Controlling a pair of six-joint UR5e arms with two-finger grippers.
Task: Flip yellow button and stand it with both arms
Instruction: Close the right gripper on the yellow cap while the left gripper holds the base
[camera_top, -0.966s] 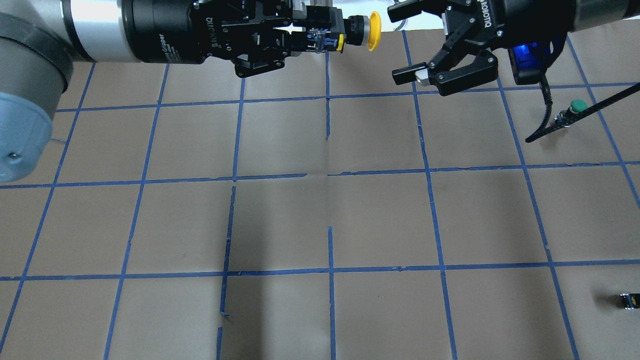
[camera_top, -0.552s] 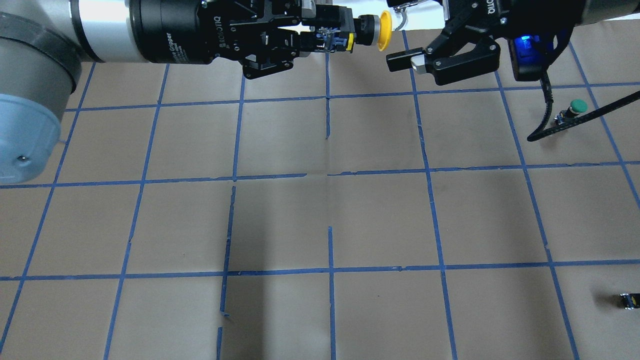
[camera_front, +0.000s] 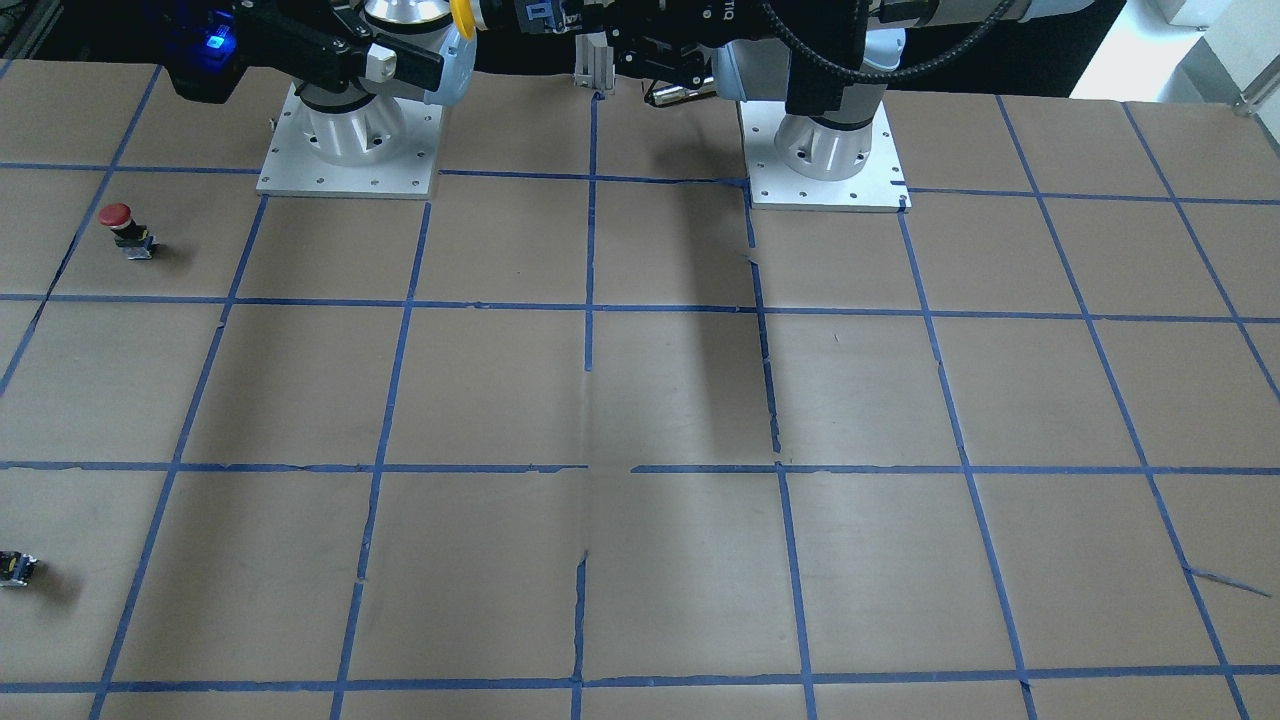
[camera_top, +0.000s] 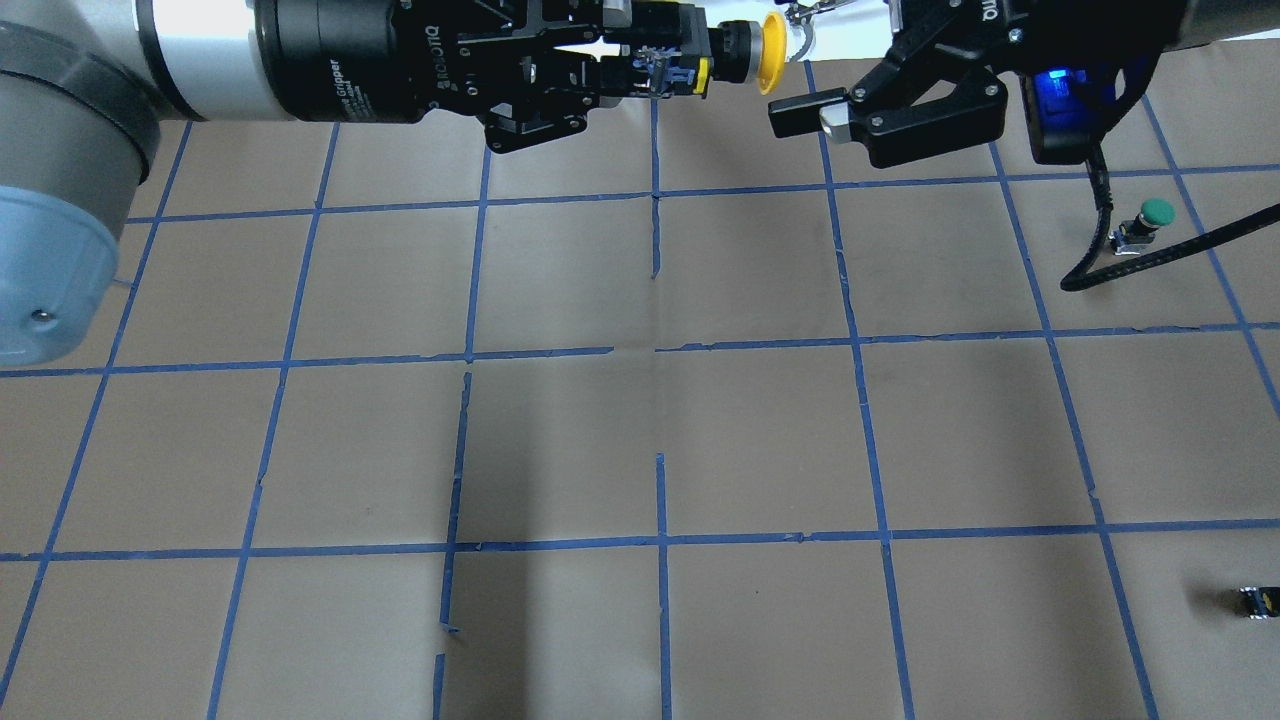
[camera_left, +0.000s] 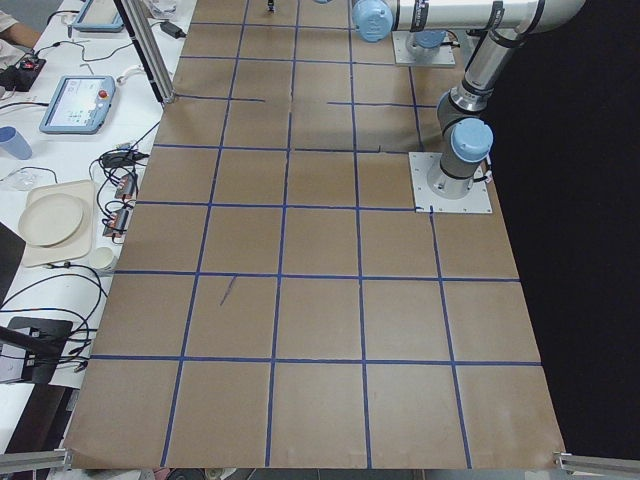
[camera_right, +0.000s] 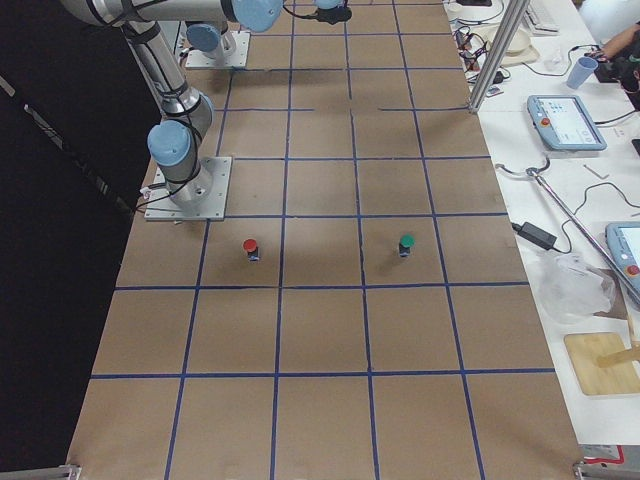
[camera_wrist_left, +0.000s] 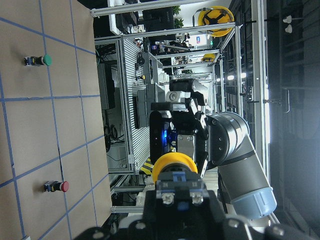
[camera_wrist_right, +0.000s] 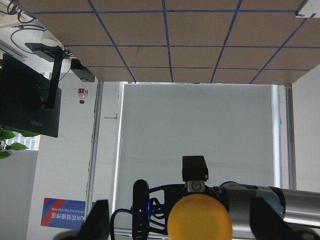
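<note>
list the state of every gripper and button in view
yellow mushroom-capped push button: held aloft, horizontal
black left gripper: shut on the button
black right gripper: open, facing the yellow cap
green-capped button: upright on table
red-capped button: upright on table

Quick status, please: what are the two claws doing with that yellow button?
Left gripper shut on yellow button, held level above table. Right gripper open, button poised just between its fingertips. Green button stands well aside.

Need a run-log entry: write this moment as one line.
left hand: shut on yellow button | right hand: open around cap | yellow button: midair, horizontal
</note>
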